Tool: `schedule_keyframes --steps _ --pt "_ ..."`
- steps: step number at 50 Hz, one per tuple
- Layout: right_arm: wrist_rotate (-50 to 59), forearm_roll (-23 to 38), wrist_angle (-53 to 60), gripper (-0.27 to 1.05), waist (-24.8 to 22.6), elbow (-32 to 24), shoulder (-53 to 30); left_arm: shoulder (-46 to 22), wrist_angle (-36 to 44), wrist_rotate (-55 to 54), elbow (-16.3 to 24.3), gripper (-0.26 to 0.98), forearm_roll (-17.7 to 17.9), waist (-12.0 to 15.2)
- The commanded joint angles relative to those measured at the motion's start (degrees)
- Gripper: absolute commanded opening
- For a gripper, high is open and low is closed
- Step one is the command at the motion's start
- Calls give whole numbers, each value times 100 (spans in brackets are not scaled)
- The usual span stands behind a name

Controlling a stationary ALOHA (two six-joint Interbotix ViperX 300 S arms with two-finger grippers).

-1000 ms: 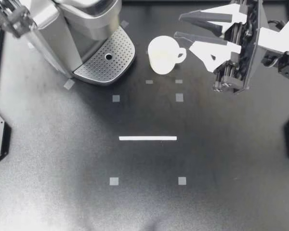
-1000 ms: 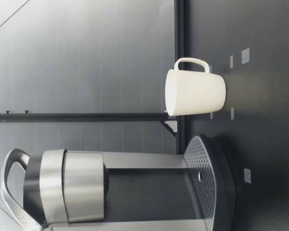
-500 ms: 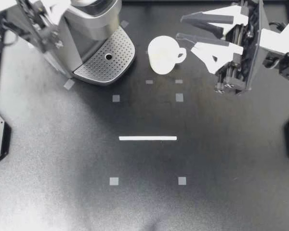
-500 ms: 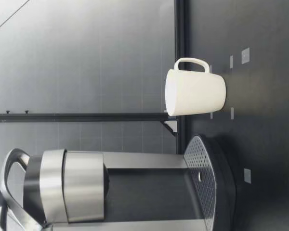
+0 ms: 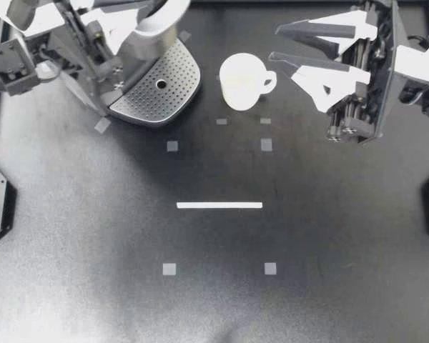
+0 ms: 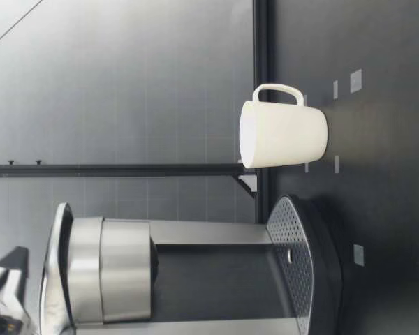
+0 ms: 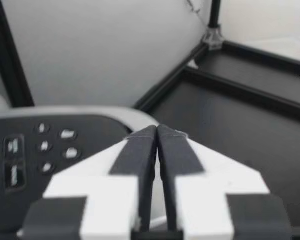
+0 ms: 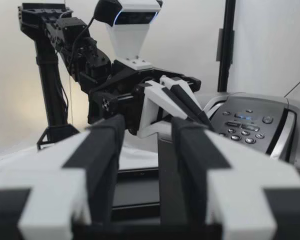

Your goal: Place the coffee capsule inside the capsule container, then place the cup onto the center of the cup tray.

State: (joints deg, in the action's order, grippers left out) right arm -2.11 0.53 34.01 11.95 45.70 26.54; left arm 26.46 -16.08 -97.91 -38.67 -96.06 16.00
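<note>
Counting one cup [image 5: 242, 81], upright on the table [image 5: 214, 286] beside one tray [image 5: 157, 89]. My right gripper [image 5: 277, 43] gapes near its handle; my left gripper [image 5: 139, 6] is pinched together over the machine [image 5: 146, 43].

Your coffee machine [image 5: 132, 50] sits left on the surface [image 5: 214, 286], cup tray [image 5: 157, 89] at its right. The cup [image 5: 242, 81] stands just right of the tray; right end effector [image 5: 274, 43] beyond it, apart; left end effector [image 5: 139, 7] over the machine.

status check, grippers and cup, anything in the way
Left gripper shut, empty, over coffee machine. Right gripper open, beside cup. Cup upright on table, off cup tray. Nothing between them.
</note>
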Motion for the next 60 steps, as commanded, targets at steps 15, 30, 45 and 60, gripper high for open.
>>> schedule_keyframes --steps 15,30,45,60 --pt "-211 0 -1406 47 -26 -369 272 -501 -2514 1696 712 13 466 -1371" --pt "-343 141 -4579 47 457 -1204 105 -809 -4333 5177 1925 13 4236 -1793" --pt "-1600 62 -6847 47 1028 -1925 -448 -422 -4201 6117 2048 13 6363 -1784" --pt "-3674 -1925 -7321 47 2109 -2092 -712 167 -3146 6337 1406 13 6961 -1793"
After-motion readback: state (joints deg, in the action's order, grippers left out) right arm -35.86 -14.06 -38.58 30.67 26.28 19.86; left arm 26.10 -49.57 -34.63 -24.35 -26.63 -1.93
